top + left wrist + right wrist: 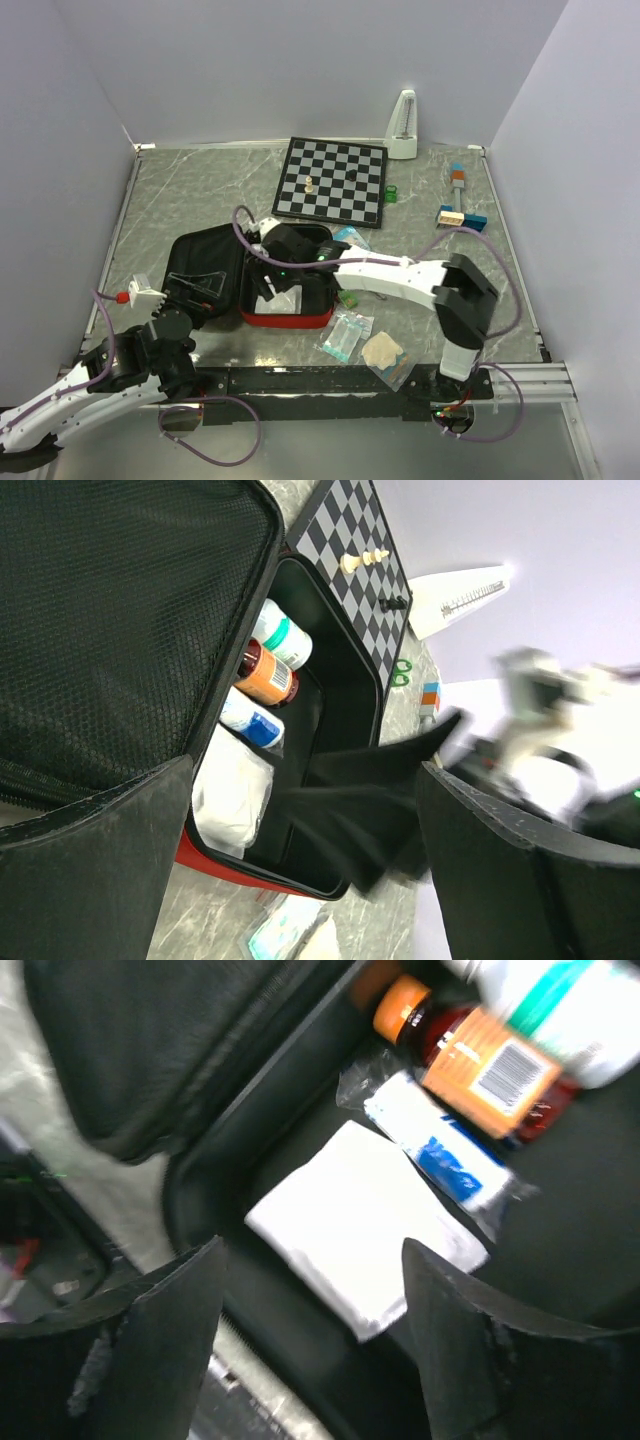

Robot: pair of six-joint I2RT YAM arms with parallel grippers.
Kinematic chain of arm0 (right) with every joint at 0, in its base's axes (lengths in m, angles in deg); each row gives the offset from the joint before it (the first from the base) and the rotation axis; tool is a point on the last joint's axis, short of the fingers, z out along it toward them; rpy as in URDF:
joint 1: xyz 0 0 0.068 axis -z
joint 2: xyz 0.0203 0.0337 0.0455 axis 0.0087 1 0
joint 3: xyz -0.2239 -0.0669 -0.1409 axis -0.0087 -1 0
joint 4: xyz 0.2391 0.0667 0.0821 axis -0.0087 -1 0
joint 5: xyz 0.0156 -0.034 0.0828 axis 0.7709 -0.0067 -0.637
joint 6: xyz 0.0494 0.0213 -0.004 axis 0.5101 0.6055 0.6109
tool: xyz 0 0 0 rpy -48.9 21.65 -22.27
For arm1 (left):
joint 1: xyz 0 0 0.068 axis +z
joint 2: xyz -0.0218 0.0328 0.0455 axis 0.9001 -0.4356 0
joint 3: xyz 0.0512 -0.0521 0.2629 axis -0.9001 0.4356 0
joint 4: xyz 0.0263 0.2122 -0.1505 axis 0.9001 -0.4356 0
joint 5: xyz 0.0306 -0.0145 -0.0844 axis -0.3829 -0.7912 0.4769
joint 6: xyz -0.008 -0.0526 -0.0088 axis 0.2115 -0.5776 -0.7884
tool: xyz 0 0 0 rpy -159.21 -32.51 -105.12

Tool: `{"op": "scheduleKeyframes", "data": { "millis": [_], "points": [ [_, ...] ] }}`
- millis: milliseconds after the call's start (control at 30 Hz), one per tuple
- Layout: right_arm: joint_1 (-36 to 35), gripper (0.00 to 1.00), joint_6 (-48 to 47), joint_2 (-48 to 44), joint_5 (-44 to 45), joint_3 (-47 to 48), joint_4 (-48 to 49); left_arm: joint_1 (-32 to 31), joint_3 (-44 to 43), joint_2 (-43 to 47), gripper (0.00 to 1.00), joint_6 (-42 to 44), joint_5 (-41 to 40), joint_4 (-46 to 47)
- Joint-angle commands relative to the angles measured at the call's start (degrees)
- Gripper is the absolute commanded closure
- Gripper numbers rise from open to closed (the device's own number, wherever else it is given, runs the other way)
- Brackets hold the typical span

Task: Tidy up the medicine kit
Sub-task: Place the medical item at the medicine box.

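Right claw [272, 283] hangs over the medicine kit [290, 320], open on the bench [200, 190], centre-near, lid flopped left. Expect a light, semi-rigid case that holds its shape; take it by the red tray wall, not the lid.

Left wrist view: left claw [300, 780] stands apart, empty; black mesh lining, bottles [265, 675] toward the tray's far end.

Right wrist view: right claw spread above a white pad [350, 1225], holding nothing.

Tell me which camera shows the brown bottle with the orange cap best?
Right wrist: the brown orange-capped bottle looks biggest, cap and barcode showing. Left wrist shows it smaller; from above, the right arm hides it.
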Motion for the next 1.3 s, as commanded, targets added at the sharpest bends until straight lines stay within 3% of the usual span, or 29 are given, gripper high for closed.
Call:
{"op": "scheduleKeyframes", "data": {
  "millis": [0,100,233,367,800,1267],
  "points": [
    [0.39,0.21,-0.59,-9.09,1.58,-2.36,1.5,-0.12,-1.04,-0.47,0.04,2.39,0.22,2.35],
    [0.91,0.24,-0.68,-9.19,3.67,-2.37,0.45,-0.12,-0.43,-0.39,0.04,2.3,0.39,3.4],
    [4.51,0.58,0.64,-5.85,4.55,-2.1,-4.64,-0.12,-1.21,-0.56,0.03,0.99,0.57,1.48],
    [5.66,0.69,-0.94,-3.57,7.28,-3.95,-7.89,-0.12,-2.09,-0.3,0.04,0.02,0.22,-0.81],
    [3.91,0.72,-3.05,4.96,3.96,-1.84,-15.72,-0.12,-0.78,0.14,0.04,-0.51,-0.14,-0.11],
    [2.15,0.66,-2.26,4.53,-10.81,-1.58,-6.32,-0.12,-0.86,-0.82,0.04,-0.86,0.39,0.24]
  ]
}}
